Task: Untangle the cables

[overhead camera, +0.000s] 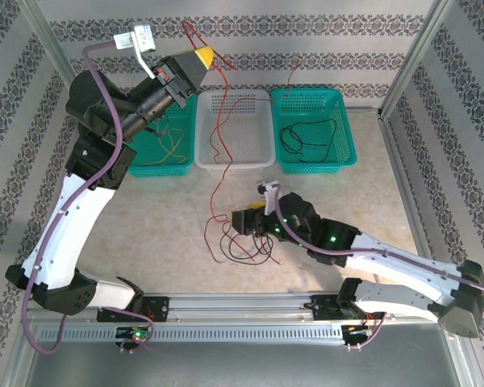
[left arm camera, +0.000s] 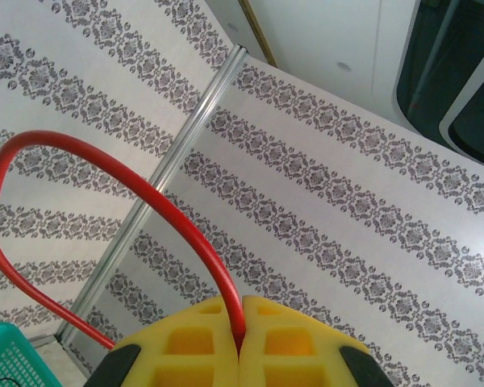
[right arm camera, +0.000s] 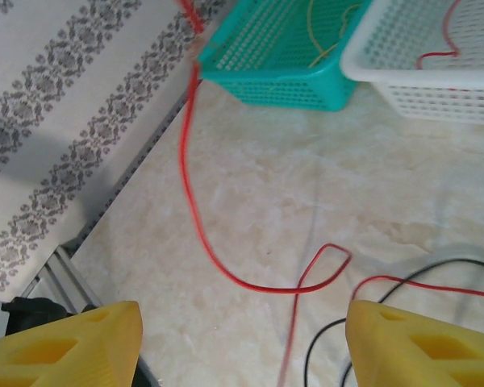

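Up over the white basket (overhead camera: 234, 165), L gripper (overhead camera: 202, 58) is clamped tight on red cable (overhead camera: 219, 153), which hangs to table (overhead camera: 161, 218); R gripper (overhead camera: 240, 222) gapes wide, empty, nr black cable (right arm camera: 460, 263).

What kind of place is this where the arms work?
Probably a robot test booth: patterned wall panels held in aluminium posts, and a left arm and right arm bolted to one metal rail at the table edge.

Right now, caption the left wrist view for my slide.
Left fingers, shut, pinch the red cable looping up against patterned wallpaper.
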